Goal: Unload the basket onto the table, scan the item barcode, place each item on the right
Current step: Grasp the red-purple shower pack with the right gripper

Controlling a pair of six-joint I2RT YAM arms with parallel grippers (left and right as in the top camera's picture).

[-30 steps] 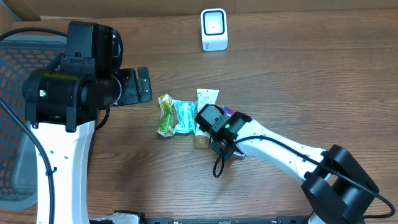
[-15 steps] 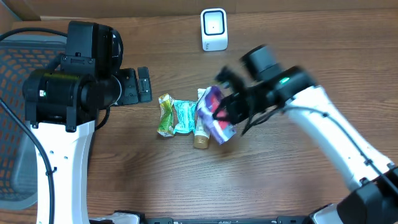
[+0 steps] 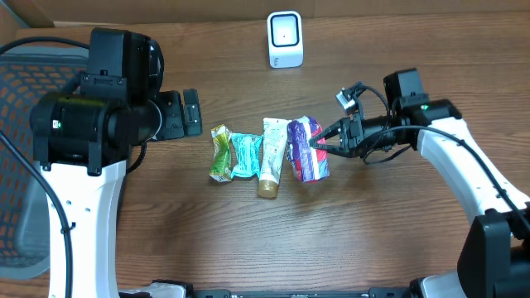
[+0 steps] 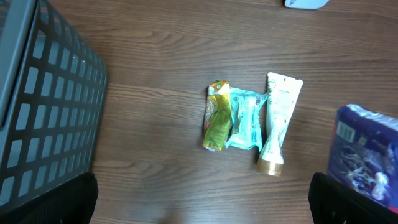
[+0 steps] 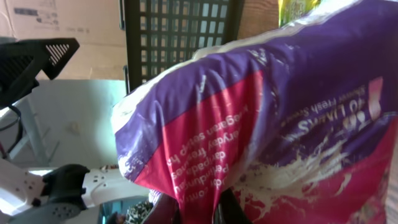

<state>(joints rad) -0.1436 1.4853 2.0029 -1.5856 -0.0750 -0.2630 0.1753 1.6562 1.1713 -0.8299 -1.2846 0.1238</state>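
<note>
The item is a purple and pink packet (image 3: 306,151), held off the table just right of the row of other products. My right gripper (image 3: 320,143) is shut on its right edge. In the right wrist view the packet (image 5: 280,112) fills the frame, with white print on its pink panel, and the right gripper (image 5: 194,208) pinches its lower edge. A barcode shows on the packet. The white scanner (image 3: 285,39) stands upright at the back centre. My left gripper (image 3: 192,113) hangs open at the left. The left wrist view shows the left gripper (image 4: 202,199) over bare wood and the packet (image 4: 367,152) at the right edge.
A yellow-green packet (image 3: 219,153), a teal packet (image 3: 246,155) and a white tube with a gold cap (image 3: 272,156) lie side by side at mid-table. A dark mesh basket (image 3: 16,99) stands at the far left, beside the left arm.
The right arm has lifted the purple packet off the table beside the tube and swung up and to the right with it. The left arm has not moved.
</note>
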